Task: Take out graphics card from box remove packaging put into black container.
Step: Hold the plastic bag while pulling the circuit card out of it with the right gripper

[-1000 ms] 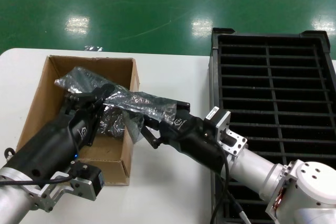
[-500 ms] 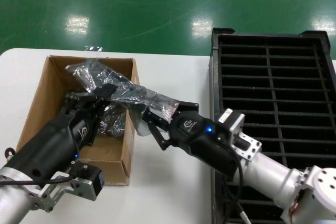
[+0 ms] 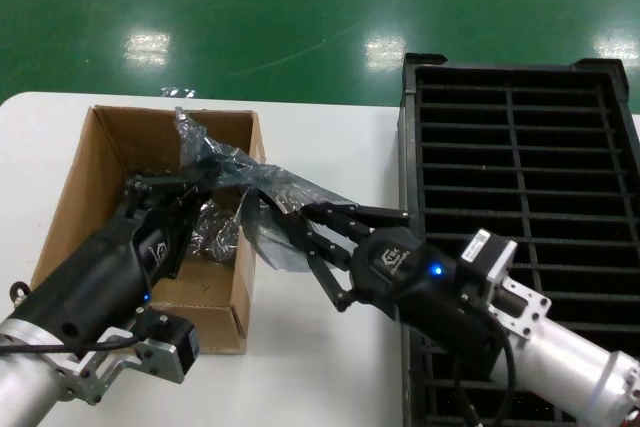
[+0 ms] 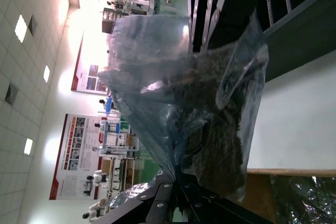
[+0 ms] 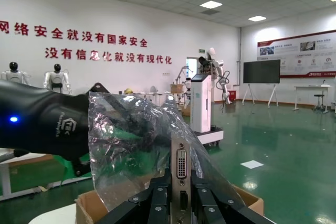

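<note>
Red wall lettering (image 5: pixel 86 43) behind the left end effector (image 5: pixel 113 109) reads "网络安全就没有国家安全 / 没有信息化就没有现代化". Posters illegible.

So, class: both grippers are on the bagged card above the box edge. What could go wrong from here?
1. The left gripper pinches only crinkly packaging; the bag may tear or slip.
2. The right gripper clamps the graphics card by its bracket edge, so it could twist loose and drop outside the box.
3. Loose film draped over the right gripper might snag before reaching the black container.
</note>
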Controlling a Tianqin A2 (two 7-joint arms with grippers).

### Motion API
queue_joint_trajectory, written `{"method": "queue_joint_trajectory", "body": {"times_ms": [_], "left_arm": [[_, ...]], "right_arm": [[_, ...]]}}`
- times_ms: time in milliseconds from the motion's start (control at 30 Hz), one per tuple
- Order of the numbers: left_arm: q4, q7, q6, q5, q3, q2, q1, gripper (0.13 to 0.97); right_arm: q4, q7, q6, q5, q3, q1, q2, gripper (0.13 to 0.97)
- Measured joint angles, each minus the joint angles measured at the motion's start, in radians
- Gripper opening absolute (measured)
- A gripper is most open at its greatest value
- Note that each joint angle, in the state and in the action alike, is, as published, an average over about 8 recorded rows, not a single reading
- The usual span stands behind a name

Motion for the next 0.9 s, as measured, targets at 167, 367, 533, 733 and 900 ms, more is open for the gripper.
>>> {"method": "queue_joint_trajectory", "body": {"times_ms": [167, 367, 533, 733, 900], "left_arm": [[0.0, 0.0, 0.0, 0.0, 0.0, 0.0, 0.0, 0.139], [0.0, 0.0, 0.0, 0.0, 0.0, 0.0, 0.0, 0.139], [0.0, 0.0, 0.0, 0.0, 0.0, 0.0, 0.0, 0.139], [0.0, 0.0, 0.0, 0.0, 0.0, 0.0, 0.0, 0.139], [0.0, 0.0, 0.0, 0.0, 0.0, 0.0, 0.0, 0.139]], "right_arm": [[0.041, 0.016, 0.01, -0.002, -0.003, -0.023, 0.024, 0.193], [0.029, 0.011, 0.013, -0.009, -0.022, -0.015, 0.018, 0.193], [-0.026, -0.004, 0.004, -0.024, -0.053, 0.029, -0.011, 0.193], [-0.101, -0.024, -0.01, -0.049, -0.091, 0.093, -0.048, 0.193], [-0.116, -0.03, -0.014, -0.065, -0.109, 0.126, -0.061, 0.193]]}}
